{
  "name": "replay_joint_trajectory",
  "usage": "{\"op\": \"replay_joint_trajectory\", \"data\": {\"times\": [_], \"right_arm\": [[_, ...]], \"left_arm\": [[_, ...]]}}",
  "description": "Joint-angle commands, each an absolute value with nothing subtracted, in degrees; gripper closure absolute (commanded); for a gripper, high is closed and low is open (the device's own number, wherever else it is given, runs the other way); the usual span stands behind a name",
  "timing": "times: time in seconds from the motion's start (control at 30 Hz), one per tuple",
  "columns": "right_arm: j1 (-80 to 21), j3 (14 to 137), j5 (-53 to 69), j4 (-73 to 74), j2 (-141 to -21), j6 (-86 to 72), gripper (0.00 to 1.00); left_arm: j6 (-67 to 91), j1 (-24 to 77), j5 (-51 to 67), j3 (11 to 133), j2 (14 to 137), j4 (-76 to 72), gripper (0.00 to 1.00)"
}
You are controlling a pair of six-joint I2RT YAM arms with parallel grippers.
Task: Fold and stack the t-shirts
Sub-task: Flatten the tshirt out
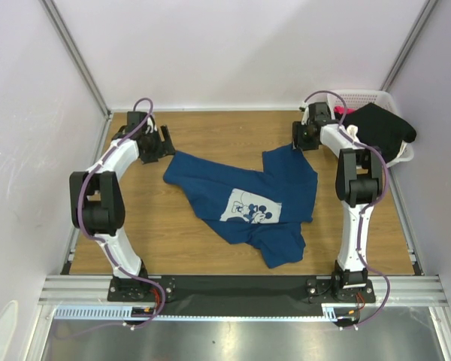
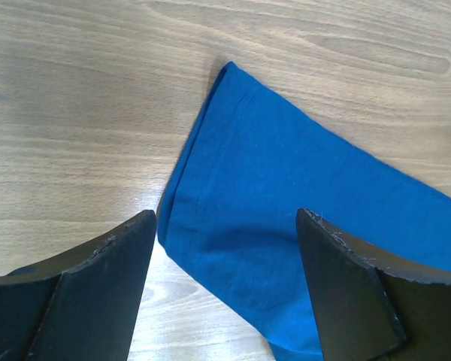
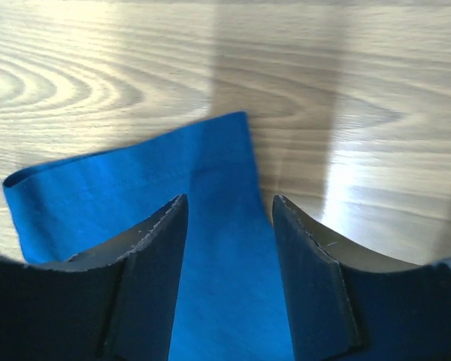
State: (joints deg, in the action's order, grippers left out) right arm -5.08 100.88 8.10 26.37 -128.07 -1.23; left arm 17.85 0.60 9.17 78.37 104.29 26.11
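On the brown wooden table (image 1: 143,226) I see 1 dark blue cloth t-shirt (image 1: 244,203) with a white mouse print, spread between both grippers. Just right of the right gripper (image 1: 301,135), the white plastic lattice basket (image 1: 368,96) holds a black t-shirt (image 1: 383,128) and pink cloth (image 1: 344,111). The left gripper (image 2: 225,218) gapes wide over a blue hem, holding nothing. The right gripper is half-open astride another blue edge, which it has not pinched.

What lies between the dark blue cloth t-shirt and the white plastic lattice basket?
The white-and-black right robot arm stands there, above the wooden tabletop; the top view shows it.

Left claw (image 2: 225,216) gapes over blue t-shirt (image 2: 286,195) edge.
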Motion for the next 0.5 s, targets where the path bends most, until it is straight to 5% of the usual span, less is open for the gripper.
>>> {"op": "replay_joint_trajectory", "data": {"times": [0.0,0.23,0.47], "right_arm": [[-5.5,103.1,8.9,28.0,-131.0,-0.2,0.46],[-5.6,101.6,7.5,28.0,-131.0,-0.1,0.56],[-6.2,102.6,6.7,28.6,-130.2,-0.4,1.00]], "left_arm": [[16.0,0.2,9.0,79.5,105.6,24.9,0.19],[15.0,0.2,8.0,80.4,107.4,25.0,0.19],[14.8,0.2,8.7,83.3,111.1,25.2,0.21]]}}
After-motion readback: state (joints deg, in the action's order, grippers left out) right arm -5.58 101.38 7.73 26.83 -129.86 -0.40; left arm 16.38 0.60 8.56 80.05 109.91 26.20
